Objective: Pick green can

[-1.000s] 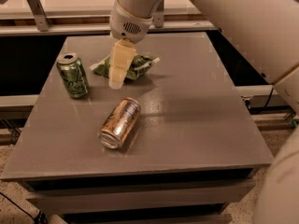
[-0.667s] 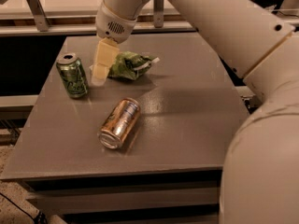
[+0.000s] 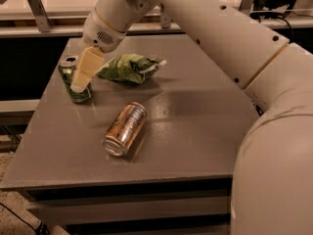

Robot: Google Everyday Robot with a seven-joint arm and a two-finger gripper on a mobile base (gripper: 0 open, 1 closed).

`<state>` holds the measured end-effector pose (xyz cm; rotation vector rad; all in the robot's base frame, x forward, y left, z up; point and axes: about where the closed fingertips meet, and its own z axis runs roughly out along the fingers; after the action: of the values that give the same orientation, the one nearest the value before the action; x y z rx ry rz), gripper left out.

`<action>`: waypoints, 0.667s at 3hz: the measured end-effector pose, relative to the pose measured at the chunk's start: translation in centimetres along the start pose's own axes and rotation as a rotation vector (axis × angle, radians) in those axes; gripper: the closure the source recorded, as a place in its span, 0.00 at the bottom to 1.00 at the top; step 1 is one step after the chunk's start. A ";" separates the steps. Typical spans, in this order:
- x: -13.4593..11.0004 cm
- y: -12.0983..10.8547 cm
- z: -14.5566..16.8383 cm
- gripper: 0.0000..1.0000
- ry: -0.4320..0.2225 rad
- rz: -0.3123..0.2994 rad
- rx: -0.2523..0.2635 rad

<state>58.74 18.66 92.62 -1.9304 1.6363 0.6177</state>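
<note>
The green can [image 3: 66, 71] stands upright near the left edge of the grey table [image 3: 195, 126], shiny green with a silver top rim. My gripper [image 3: 79, 84] hangs down from the white arm [image 3: 195, 23] and sits right at the can's right side, covering part of it. The can rests on the table.
A gold-orange can [image 3: 124, 129] lies on its side in the middle of the table. A green foil snack bag [image 3: 128, 66] lies just right of the green can. The table's left edge is close to the can. A metal rail [image 3: 39, 6] runs behind the table.
The gripper has moved left from over the snack bag to the green can. The can, bag and gold can have not moved.
</note>
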 end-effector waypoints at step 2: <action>-2.7 1.1 4.0 0.59 -0.094 -0.109 0.023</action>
<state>57.14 23.19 91.26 -1.9295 1.4642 0.6328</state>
